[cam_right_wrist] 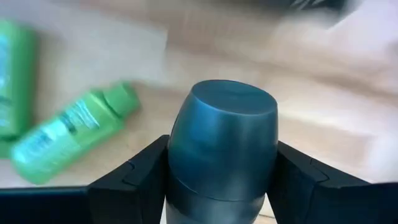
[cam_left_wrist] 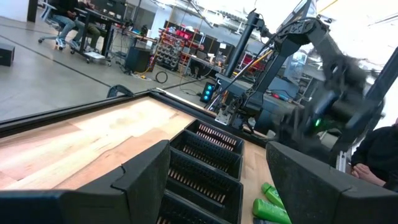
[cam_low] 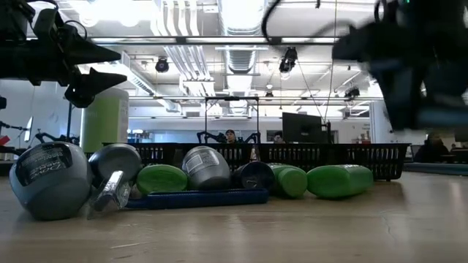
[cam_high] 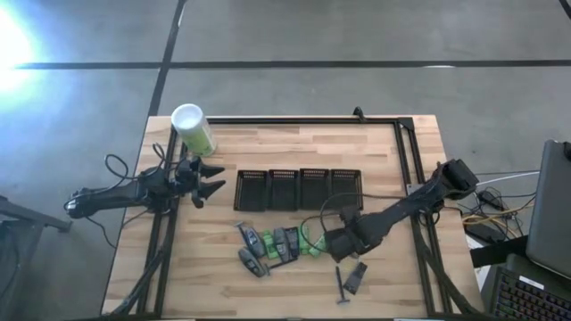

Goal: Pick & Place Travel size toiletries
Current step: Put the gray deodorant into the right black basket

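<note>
Right gripper pinches a grey tube above the tabletop, near the toiletry pile below the trays. Tube is smooth, rounded and glossy, probably light, stiff, slippery; grip mid-body. Left gripper waits spread beside the green canister.

One camera hangs overhead and looks straight down on the whole table, with the row of black mesh trays near its middle. A second sits at table height, close to the lying toiletries, facing level toward those trays and the room behind. The left wrist camera looks past its own jaws along the trays. The right wrist camera looks steeply down, very near a grey tube between its jaws.
</note>
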Tool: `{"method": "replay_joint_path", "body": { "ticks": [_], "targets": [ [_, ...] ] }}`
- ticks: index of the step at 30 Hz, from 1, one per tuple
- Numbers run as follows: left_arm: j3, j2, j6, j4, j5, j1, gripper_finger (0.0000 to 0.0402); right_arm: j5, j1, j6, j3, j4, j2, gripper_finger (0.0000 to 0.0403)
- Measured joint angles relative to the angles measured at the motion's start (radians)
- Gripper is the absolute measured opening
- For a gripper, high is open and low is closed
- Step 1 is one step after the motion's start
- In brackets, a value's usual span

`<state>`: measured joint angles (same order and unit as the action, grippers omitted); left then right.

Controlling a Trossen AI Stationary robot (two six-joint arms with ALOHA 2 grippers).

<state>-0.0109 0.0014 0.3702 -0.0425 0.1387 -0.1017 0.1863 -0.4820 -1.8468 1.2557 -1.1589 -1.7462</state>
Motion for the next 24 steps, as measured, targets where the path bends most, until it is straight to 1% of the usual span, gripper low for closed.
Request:
{"method": "replay_joint_path", "body": {
  "ticks": [2,4,7,11,14,17,19,22,24],
  "targets": [
    [0.0,0.0,0.0,0.0,0.0,0.0,0.0273,0.065,0.007,0.001,0.076,-0.146,0.017,0.0203],
    [0.0,0.0,0.0,0.0,0.0,0.0,0.0273,0.126,0.025,-0.001,0.135,-0.245,0.04,0.0203],
    [0.0,0.0,0.0,0.0,0.0,0.0,0.0273,0.189,0.088,0.027,0.157,-0.295,0.097,0.0203],
    [0.0,0.0,0.0,0.0,0.0,0.0,0.0273,0.232,0.22,0.144,0.095,-0.205,0.184,0.0203],
    [0.0,0.0,0.0,0.0,0.0,0.0,0.0273,0.231,0.33,0.267,0.016,-0.091,0.238,0.0203],
    [0.0,0.0,0.0,0.0,0.0,0.0,0.0273,0.185,0.422,0.381,-0.076,0.042,0.266,0.0203],
    [0.0,0.0,0.0,0.0,0.0,0.0,0.0273,0.133,0.468,0.437,-0.136,0.127,0.272,0.0203],
    [0.0,0.0,0.0,0.0,0.0,0.0,0.0273,0.06,0.512,0.49,-0.216,0.212,0.268,0.0203],
    [0.0,0.0,0.0,0.0,0.0,0.0,0.0273,0.045,0.523,0.496,-0.255,0.234,0.261,0.0206]
  ]
}}
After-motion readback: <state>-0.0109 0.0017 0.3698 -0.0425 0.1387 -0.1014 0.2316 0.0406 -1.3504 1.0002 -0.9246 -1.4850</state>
